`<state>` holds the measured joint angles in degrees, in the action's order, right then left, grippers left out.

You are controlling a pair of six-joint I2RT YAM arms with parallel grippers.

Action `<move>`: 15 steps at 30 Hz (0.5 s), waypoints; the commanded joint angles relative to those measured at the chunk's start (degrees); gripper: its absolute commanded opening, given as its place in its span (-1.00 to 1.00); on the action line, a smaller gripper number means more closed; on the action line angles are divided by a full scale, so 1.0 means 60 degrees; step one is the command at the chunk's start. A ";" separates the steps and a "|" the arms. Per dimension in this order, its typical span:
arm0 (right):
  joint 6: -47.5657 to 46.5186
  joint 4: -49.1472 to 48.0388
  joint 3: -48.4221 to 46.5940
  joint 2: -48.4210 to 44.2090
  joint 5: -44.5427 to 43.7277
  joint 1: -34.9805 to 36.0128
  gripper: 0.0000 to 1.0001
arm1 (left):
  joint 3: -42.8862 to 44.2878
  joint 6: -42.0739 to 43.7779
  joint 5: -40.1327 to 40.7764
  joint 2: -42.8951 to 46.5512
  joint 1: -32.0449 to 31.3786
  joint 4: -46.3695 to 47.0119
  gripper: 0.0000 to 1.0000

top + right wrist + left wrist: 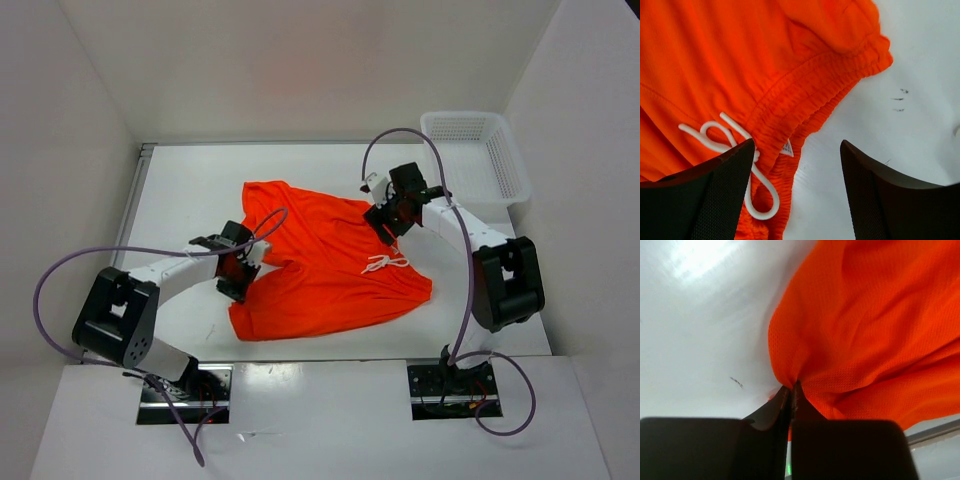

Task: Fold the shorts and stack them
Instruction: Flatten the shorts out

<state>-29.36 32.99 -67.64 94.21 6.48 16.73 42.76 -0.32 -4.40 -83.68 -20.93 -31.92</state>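
Orange shorts [330, 270] lie rumpled mid-table [180, 200]. Our left gripper [791, 389] pinches their fabric edge. Right gripper [797, 147] hangs spread over the waistband [805, 95]. We judge first fold starting; next, right clamps waistband.

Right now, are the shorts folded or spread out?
Spread out: the shorts lie rumpled across the table, waistband and drawstring exposed, no neat fold.

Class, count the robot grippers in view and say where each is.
2. The left gripper is shut on the shorts' left edge; the right gripper is open over their waistband, beside the white drawstring.
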 commanded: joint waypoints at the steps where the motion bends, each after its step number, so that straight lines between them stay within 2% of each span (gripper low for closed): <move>1: 0.0615 -0.0767 -0.0783 0.0220 0.0237 0.0024 0.48 | 0.0297 0.0053 0.1431 -0.0993 0.0408 0.2310 -1.00; 4: 0.0836 -0.0767 -0.1076 0.0541 0.0341 0.0024 0.45 | 0.2008 0.0053 0.2371 -0.2278 0.1126 0.3514 -1.00; 5: 0.0837 -0.0854 -0.1177 0.0630 0.0341 0.0024 0.45 | 0.3159 0.0053 0.2578 -0.2574 0.1275 0.3664 -1.00; 7: 0.0938 -0.0855 -0.1265 0.0631 0.0341 0.0024 0.45 | 0.4395 0.0053 0.2930 -0.3465 0.1611 0.3753 -1.00; 8: 0.0939 -0.0855 -0.1266 0.0631 0.0341 0.0024 0.45 | 0.5010 0.0053 0.3018 -0.3775 0.1613 0.3477 -0.59; 9: 0.0939 -0.0855 -0.1266 0.0631 0.0341 0.0024 0.45 | 0.6205 0.0053 0.3019 -0.4039 0.1613 0.2518 -0.29; 10: 0.0939 -0.0855 -0.1266 0.0529 0.0341 0.0024 0.48 | 0.6565 0.0053 0.2874 -0.4346 0.1613 0.2102 -0.07; 12: 0.0939 -0.0768 -0.1178 0.0237 0.0253 0.0024 0.55 | 0.6468 0.0053 0.2421 -0.4132 0.1613 0.1820 0.17; 15: 0.0939 -0.0680 -0.0711 -0.0202 0.0253 0.0024 0.55 | 0.5370 0.0053 0.1893 -0.3064 0.1613 0.1281 0.20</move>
<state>-24.58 30.20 -72.40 97.25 7.75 16.73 78.35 -0.21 9.39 -106.78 -10.63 -18.04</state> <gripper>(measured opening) 0.775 0.598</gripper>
